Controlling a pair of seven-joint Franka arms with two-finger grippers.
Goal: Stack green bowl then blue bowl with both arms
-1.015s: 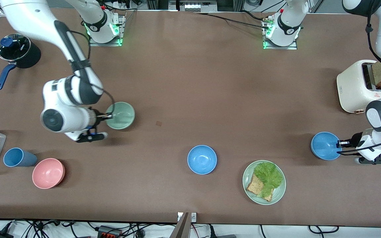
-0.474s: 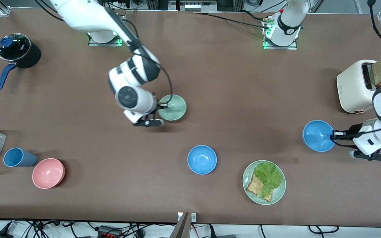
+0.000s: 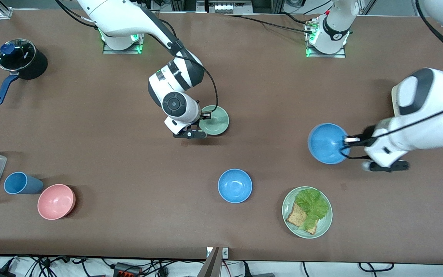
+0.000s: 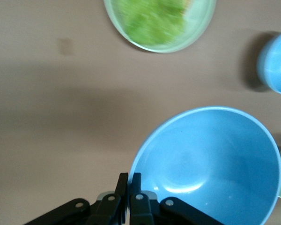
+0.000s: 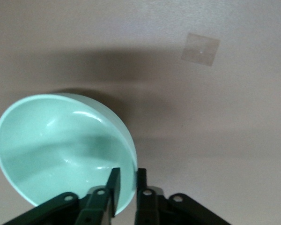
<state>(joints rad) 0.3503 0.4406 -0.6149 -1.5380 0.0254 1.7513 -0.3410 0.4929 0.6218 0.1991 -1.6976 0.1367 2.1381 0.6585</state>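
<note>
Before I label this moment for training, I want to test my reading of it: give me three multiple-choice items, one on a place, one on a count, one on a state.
1. Where does the free blue bowl sit?
A. On the table, beside the green plate
B. In the toaster
C. Inside the pink bowl

2. How many blue bowls are in the front view?
A. One
B. Two
C. Four

3. What state is the right pincer in?
A. Open over the pot
B. Shut on the green bowl
C. Shut on a cup

Answers:
1. A, it stands alone on the bare table next to the plate of lettuce and bread.
2. B, one free bowl, and the held blue bowl gripped at its rim by the left pincer.
3. B, the right wrist view shows its fingers clamped on the bowl's rim.
</note>
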